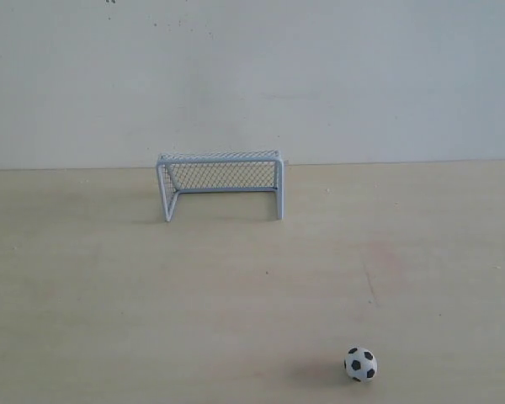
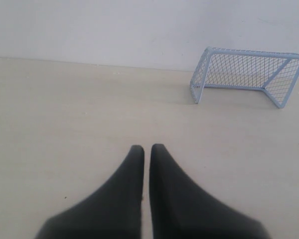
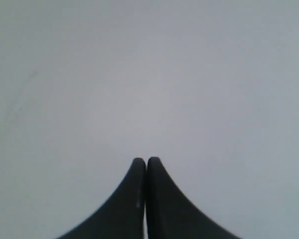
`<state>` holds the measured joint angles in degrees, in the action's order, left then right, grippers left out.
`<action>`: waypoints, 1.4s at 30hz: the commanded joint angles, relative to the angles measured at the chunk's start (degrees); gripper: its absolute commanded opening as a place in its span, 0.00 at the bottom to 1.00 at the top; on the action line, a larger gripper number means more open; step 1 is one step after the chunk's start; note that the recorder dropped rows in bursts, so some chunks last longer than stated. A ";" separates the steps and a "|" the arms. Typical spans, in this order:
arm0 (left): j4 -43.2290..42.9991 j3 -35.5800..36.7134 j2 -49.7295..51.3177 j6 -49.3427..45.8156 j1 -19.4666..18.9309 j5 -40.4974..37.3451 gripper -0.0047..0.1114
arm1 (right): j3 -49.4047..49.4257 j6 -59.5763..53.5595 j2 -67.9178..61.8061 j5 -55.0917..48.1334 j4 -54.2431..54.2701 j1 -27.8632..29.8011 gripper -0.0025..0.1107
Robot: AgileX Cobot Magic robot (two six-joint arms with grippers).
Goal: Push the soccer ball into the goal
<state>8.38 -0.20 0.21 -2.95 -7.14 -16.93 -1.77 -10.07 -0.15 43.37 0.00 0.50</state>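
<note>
While the soccer ball (image 1: 361, 364) sits on the counter (image 1: 109, 295) well apart from the goal (image 1: 221, 172), the left pincer (image 2: 147, 148) and right pincer (image 3: 146, 161) are both closed.

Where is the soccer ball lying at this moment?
In the exterior view the soccer ball lies on the table, low on the right side, well apart from the goal, which stands farther back by the wall.

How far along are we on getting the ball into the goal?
Nothing done: the soccer ball sits far from the goal. Nothing in hand: left gripper and right gripper are shut, empty, neither touching the ball. The whole push remains.
</note>
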 commanded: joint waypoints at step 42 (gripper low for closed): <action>-0.32 0.20 -0.21 -0.08 1.89 0.04 0.08 | -51.72 -77.65 -78.41 -98.93 2.42 -16.52 0.02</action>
<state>8.38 -0.20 0.21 -2.95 -5.58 -16.93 -58.70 -78.39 -78.66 -61.67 0.00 -15.92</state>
